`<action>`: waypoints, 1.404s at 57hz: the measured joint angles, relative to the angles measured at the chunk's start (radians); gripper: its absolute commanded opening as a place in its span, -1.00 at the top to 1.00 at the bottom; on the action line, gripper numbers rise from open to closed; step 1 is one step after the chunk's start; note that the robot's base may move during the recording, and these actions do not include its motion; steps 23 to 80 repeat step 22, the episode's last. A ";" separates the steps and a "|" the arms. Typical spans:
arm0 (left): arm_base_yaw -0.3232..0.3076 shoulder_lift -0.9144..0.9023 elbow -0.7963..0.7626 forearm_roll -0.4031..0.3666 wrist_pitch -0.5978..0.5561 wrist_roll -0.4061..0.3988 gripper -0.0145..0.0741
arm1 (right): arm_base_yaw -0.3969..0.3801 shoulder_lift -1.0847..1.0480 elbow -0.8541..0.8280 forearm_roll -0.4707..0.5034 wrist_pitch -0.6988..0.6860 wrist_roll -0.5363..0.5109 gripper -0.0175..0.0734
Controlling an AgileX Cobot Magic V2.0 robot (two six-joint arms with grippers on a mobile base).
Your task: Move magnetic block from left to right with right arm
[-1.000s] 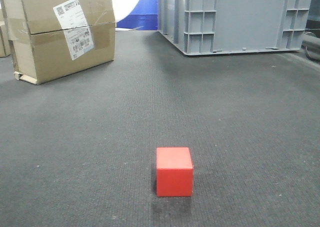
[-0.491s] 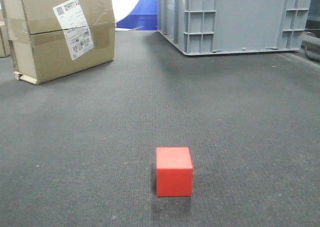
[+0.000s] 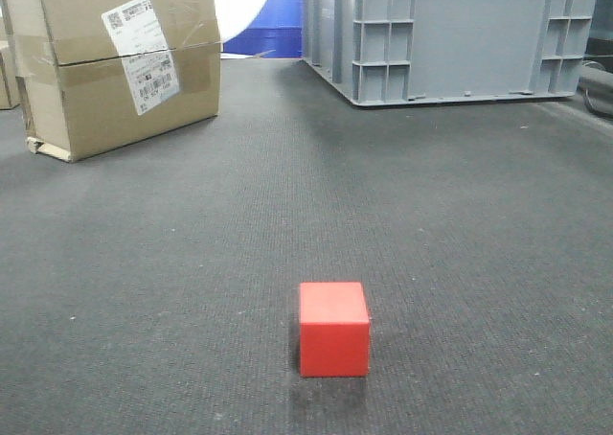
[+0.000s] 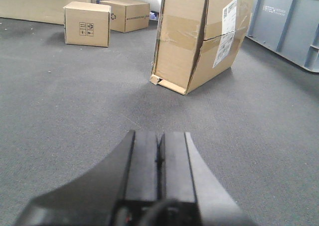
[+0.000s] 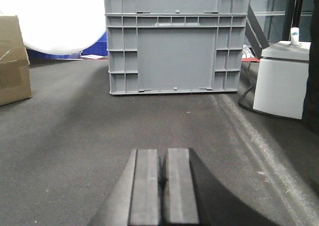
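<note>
The magnetic block (image 3: 333, 328), a small plain red cube, rests on the dark carpet near the front centre of the front-facing view. No arm shows in that view. In the left wrist view my left gripper (image 4: 159, 134) is shut with nothing between its fingers, low over the carpet. The right wrist view has my right gripper (image 5: 162, 151) shut and empty too, pointing at the grey crate. Neither wrist view shows the red cube.
A large brown cardboard box (image 3: 120, 57) with white labels stands at the back left, also in the left wrist view (image 4: 202, 34). A big grey plastic crate (image 3: 450, 34) sits at the back right. Two small cardboard boxes (image 4: 87, 23) lie far left. A white unit (image 5: 280, 79) with a cable stands right.
</note>
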State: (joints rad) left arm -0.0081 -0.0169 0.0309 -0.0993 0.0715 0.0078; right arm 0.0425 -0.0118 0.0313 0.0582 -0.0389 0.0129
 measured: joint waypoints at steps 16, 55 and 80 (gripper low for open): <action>0.000 0.000 0.000 0.000 0.000 0.000 0.96 | 0.000 0.000 0.000 0.000 0.000 0.000 0.54; 0.000 0.000 0.000 0.000 0.000 0.000 0.96 | 0.000 0.000 0.000 0.000 0.000 0.000 0.54; 0.000 0.000 0.000 0.000 0.000 0.000 0.96 | 0.000 0.000 0.000 0.000 0.000 0.000 0.54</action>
